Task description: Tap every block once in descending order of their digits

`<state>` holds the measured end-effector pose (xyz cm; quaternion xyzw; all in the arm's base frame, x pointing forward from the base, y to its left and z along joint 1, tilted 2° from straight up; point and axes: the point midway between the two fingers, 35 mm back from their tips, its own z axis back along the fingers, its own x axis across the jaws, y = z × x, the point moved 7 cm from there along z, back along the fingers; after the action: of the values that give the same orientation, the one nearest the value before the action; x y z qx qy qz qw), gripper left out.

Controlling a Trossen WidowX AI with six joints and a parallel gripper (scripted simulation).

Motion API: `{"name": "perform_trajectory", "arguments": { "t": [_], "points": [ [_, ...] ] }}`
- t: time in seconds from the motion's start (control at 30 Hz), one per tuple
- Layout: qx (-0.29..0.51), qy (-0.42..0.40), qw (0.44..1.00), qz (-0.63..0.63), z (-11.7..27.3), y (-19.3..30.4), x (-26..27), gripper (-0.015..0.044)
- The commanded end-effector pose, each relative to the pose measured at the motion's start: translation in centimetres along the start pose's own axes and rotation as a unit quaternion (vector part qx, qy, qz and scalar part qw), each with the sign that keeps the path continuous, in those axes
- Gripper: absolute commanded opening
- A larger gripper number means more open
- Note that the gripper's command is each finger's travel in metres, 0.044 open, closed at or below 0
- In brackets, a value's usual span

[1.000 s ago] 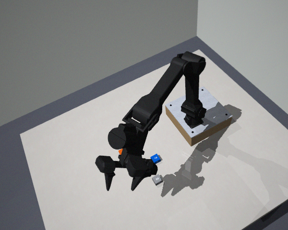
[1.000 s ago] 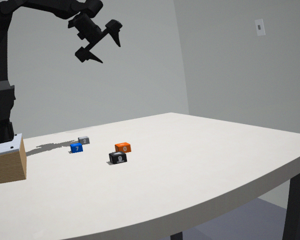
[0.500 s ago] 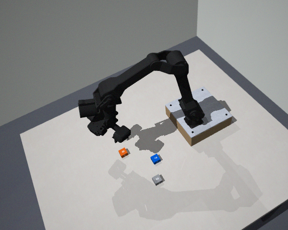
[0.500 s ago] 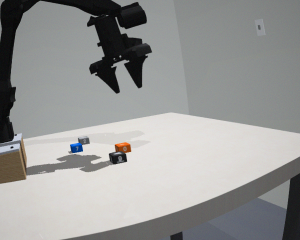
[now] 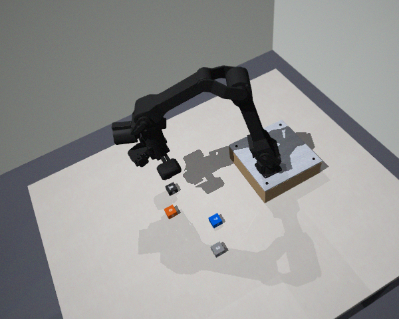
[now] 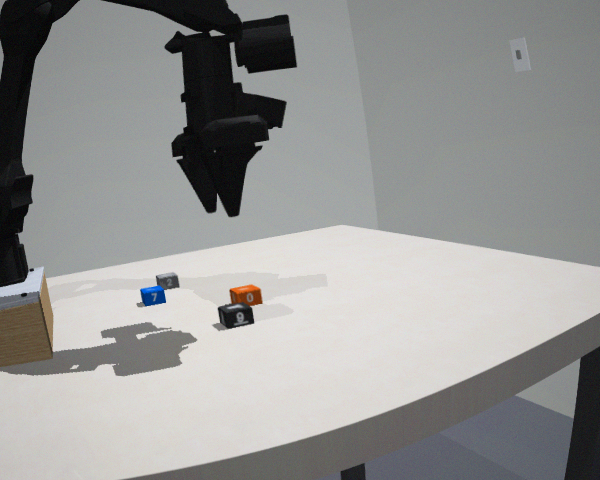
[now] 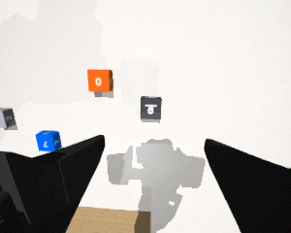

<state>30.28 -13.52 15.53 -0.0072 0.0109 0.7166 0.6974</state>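
Observation:
A black block (image 5: 171, 189) (image 6: 235, 315) (image 7: 150, 109) shows an underlined 9. An orange block (image 5: 170, 211) (image 6: 246, 295) (image 7: 100, 81) with a 0 lies close to it. A blue block (image 5: 215, 220) (image 6: 152, 296) (image 7: 48, 141) shows a 7. A grey block (image 5: 217, 248) (image 6: 167, 281) (image 7: 2, 117) with a 2 lies near the blue one. My gripper (image 6: 221, 213) (image 7: 154, 142) is open and empty, pointing down high above the table. In the wrist view the black block lies ahead of the gap between the fingertips. In the top view the fingertips are hidden.
The arm's base stands on a wooden box with a metal top plate (image 5: 296, 151) (image 6: 16, 330), which also shows at the bottom of the wrist view. The arm's shadows fall on the table (image 5: 90, 206) (image 6: 419, 335) around the blocks. Walls stand behind the table.

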Motion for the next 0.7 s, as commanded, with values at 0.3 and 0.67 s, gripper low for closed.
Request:
{"name": "perform_trajectory", "arguments": {
  "t": [0.3,0.67],
  "points": [
    [0.002,0.0,1.0,-0.003,0.0,0.1,0.0,0.04],
    [-0.004,0.001,1.0,-0.01,0.2,3.0,14.1,0.04]
  ]
}}
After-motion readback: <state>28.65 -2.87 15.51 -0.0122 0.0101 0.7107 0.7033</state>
